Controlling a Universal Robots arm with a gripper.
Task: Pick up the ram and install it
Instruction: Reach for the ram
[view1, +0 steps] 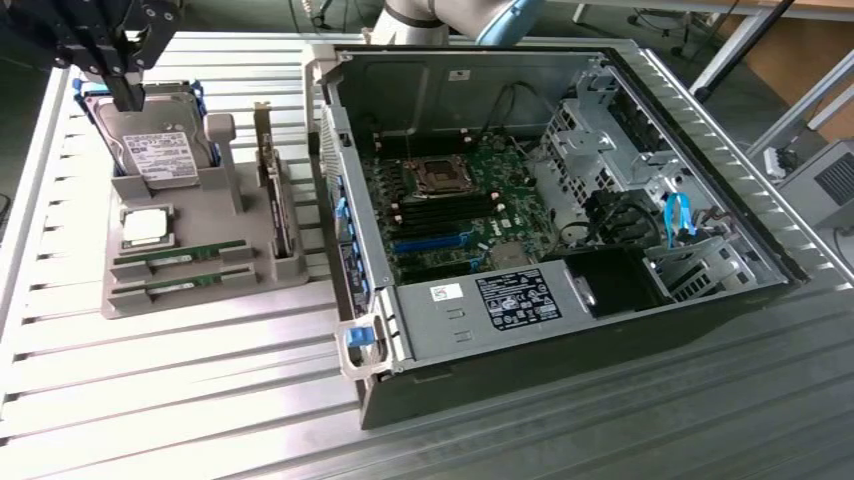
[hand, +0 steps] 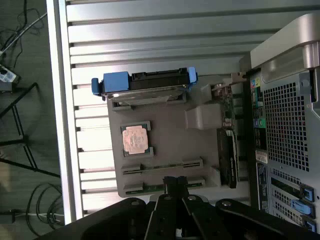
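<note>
Hanging above: the gripper (view1: 128, 100) is hovering over the grey tray (view1: 200, 300), clear of everything on it. In the exterior view it is showing in front of the hard drive (view1: 160, 150).
Grip: the fingers (hand: 170, 187) are pressing together with nothing between them. In the wrist view their tips are lining up over the tray's outermost slot.
Task part: the ram (view1: 187, 251) is sitting on edge in a tray slot, untouched. A second ram stick (view1: 194, 280) is sitting in the slot just beside it.
Processor: the square silver processor (view1: 147, 225) is lying flat on the tray, between the hard drive and the ram slots.
Card: the expansion card (view1: 274, 200) is standing on edge along the tray side nearest the computer case (view1: 694, 190).
Case: it is lying open on the slatted metal table (view1: 134, 400), just beside the tray on the exterior view's right, with the motherboard (view1: 454, 200) facing up.
</note>
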